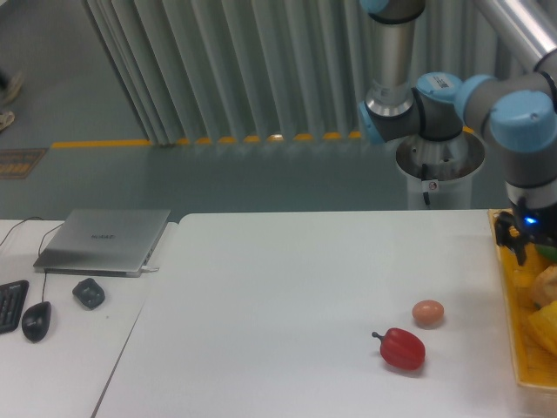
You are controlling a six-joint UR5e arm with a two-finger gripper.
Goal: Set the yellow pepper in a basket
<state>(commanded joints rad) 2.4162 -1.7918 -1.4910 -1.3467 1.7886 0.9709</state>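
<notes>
The single fixed camera looks across a white table toward a wall of grey vertical slats. The basket, yellow-orange mesh, lies along the right edge of the table and is cut off by the picture's border. The yellow pepper lies inside it, near the right border, only partly in view; a paler lump just above it in the basket is too blurred to name.

The gripper hangs over the far end of the basket, above the pepper and apart from it, with a small blue light glowing on its body. Its jaws are dark and crowded against the border, so I cannot tell whether they are spread or pressed together; nothing is seen pinched in them.

On the bare table left of the basket sits a red pepper with a dark stem pointing left. Just beyond it, close but not touching, is a small round orange-pink item.

A second, lower table stands at the left. On it lie a closed silver laptop with a faint mark on the lid too small to read, a black mouse, a small dark object, and the corner of a keyboard. A label on the arm's joint cap cannot be read either.
</notes>
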